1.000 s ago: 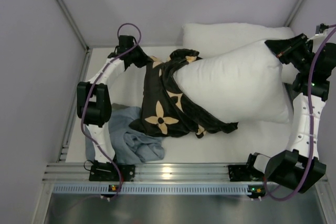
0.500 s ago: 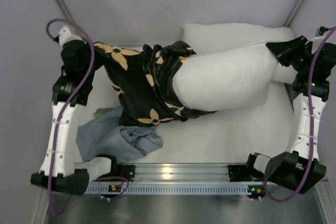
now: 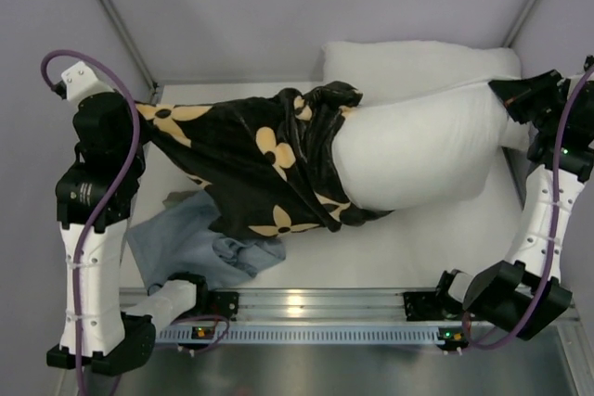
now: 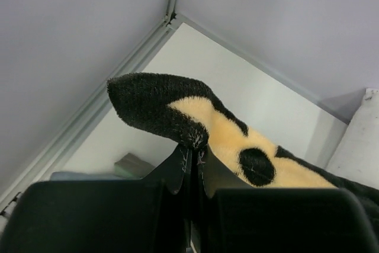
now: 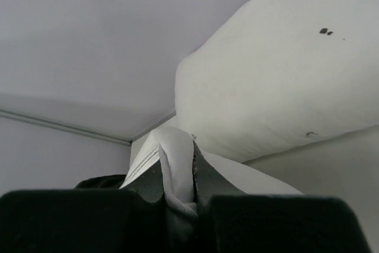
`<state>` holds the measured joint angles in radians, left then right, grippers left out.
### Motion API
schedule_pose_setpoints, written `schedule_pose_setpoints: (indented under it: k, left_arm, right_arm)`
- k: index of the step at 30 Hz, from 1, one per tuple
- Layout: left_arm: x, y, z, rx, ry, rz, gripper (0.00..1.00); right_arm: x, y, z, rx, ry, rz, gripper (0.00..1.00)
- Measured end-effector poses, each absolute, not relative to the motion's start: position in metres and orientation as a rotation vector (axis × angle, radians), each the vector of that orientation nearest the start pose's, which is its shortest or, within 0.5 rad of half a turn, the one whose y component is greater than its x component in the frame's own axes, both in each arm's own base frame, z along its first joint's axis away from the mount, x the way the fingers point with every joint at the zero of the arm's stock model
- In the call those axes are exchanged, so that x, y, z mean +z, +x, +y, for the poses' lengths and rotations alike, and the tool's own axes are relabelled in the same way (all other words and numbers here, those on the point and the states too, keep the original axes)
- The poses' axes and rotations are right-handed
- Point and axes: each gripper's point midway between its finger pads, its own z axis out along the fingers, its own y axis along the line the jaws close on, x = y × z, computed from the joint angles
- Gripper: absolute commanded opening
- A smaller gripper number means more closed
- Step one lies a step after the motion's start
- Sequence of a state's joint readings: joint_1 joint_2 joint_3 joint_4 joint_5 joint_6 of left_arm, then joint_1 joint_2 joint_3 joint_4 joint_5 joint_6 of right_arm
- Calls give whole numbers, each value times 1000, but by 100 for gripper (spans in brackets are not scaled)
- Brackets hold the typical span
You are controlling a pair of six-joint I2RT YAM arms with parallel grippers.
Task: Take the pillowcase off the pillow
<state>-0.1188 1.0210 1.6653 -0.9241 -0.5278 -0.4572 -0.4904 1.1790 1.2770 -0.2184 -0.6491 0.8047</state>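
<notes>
Pillowcase is pulled out long over the left half of the table. Its right end is bunched around the left end of the pillow, and the rest of the pillow shows bare white. Our left arm stands folded up tall at the far left, with the left gripper pinched tight on a fuzzy black-and-tan corner of the case. Our right arm reaches up along the right edge, and the right gripper is clamped on a fold of white fabric at the pillow's right end. From above we can't make out either set of fingertips, since the wrists hide them. A second pillow sits behind, and a blue-grey cloth is partly covered by the case.
</notes>
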Motion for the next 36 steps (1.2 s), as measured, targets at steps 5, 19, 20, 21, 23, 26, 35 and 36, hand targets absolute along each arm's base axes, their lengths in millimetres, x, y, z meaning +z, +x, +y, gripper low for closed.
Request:
schedule_pose_setpoints:
  k: [5, 19, 20, 21, 23, 26, 35, 36]
  left_arm:
    - [465, 242, 52, 122, -647, 1632, 0]
    - [552, 180, 64, 101, -622, 1406, 0]
    - [558, 175, 64, 91, -614, 1395, 0]
    - [563, 170, 65, 83, -611, 1382, 0]
    - [571, 161, 68, 70, -606, 1358, 0]
    - [577, 147, 76, 75, -604, 1335, 0]
    - [586, 113, 103, 99, -585, 1294, 0]
    - [587, 109, 107, 101, -588, 1288, 0]
  right_arm:
    - [373, 371, -77, 747, 702, 1627, 0]
    - [364, 367, -105, 719, 791, 1616, 0]
    - [363, 367, -108, 718, 798, 1616, 0]
    - [363, 367, -110, 717, 805, 1616, 0]
    - [363, 367, -112, 724, 813, 1616, 0]
    - [364, 367, -111, 733, 811, 1618, 0]
    - [370, 365, -102, 784, 777, 1626, 0]
    - [370, 365, -102, 787, 775, 1627, 0]
